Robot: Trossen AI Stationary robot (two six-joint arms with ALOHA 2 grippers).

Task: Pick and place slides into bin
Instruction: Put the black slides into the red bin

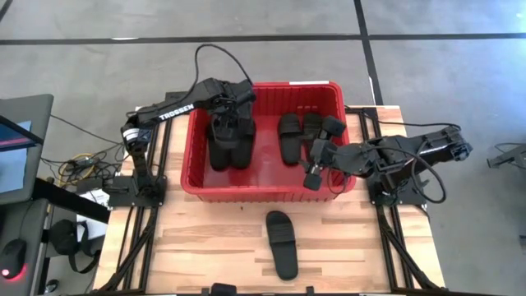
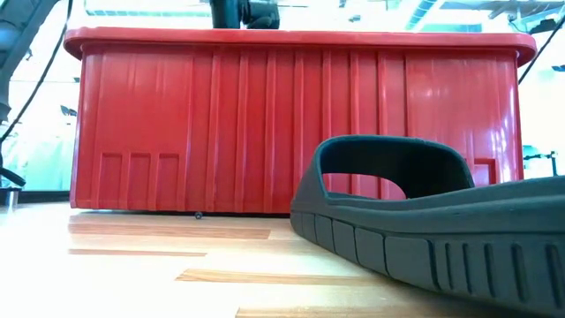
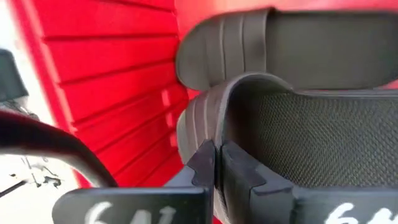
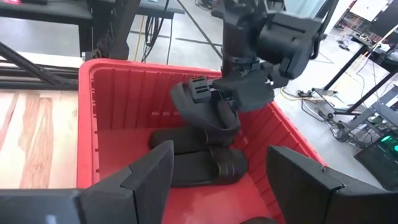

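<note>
My left gripper (image 1: 233, 105) reaches into the red bin (image 1: 265, 190) at about ten o'clock of the table, its fingers (image 3: 208, 163) pressed together on the strap of a slide (image 4: 205, 118). From above, that slide blurs into the dark pile of slides under it (image 1: 228, 146) and I cannot separate them. My right wrist camera shows it better: the held slide hangs tilted above two slides lying on the bin floor (image 4: 199, 158). My left wrist camera is so close that only a mesh-lined strap (image 3: 311, 134) and another sole behind it show, both cut off by the frame edge.

At the bin's right half, two slides (image 1: 300, 137) lie side by side, with a further dark shape (image 1: 333, 127) just beside them at their three o'clock that I cannot tell apart from my arm.

My right gripper (image 1: 316, 168) hovers over the bin's right end, at about two o'clock of the table, fingers (image 4: 149, 174) spread wide with nothing between them.

One slide (image 1: 282, 243) lies alone on the wooden table (image 1: 205, 238) at six o'clock, well apart from the bin. In the low camera it fills the foreground, its heel cut off, and the bin wall hides everything inside.
</note>
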